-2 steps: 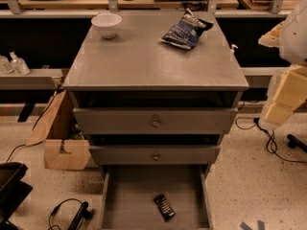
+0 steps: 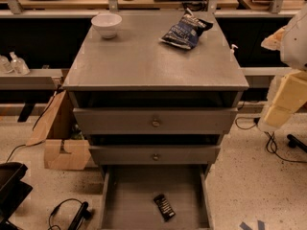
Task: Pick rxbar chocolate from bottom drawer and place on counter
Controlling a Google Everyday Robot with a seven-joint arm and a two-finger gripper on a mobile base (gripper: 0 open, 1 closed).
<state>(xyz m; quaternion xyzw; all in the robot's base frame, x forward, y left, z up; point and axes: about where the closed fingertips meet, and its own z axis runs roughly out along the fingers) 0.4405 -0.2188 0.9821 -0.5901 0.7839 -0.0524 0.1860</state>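
Note:
The rxbar chocolate (image 2: 164, 207), a small black bar with white lettering, lies slanted on the floor of the open bottom drawer (image 2: 125, 210), right of its middle. The grey counter (image 2: 144, 61) tops the cabinet above it. Only pale cream links of my arm (image 2: 288, 97) show at the right edge, beside the cabinet at counter height. My gripper itself is out of frame past that edge, well away from the bar.
A white bowl (image 2: 106, 24) stands at the counter's back left and a dark blue chip bag (image 2: 184, 31) at its back right. Two shut drawer fronts with knobs (image 2: 155, 122) sit above the open drawer. A cardboard box (image 2: 62, 143), black cables (image 2: 72, 214) and a dark object (image 2: 10, 188) lie on the floor to the left.

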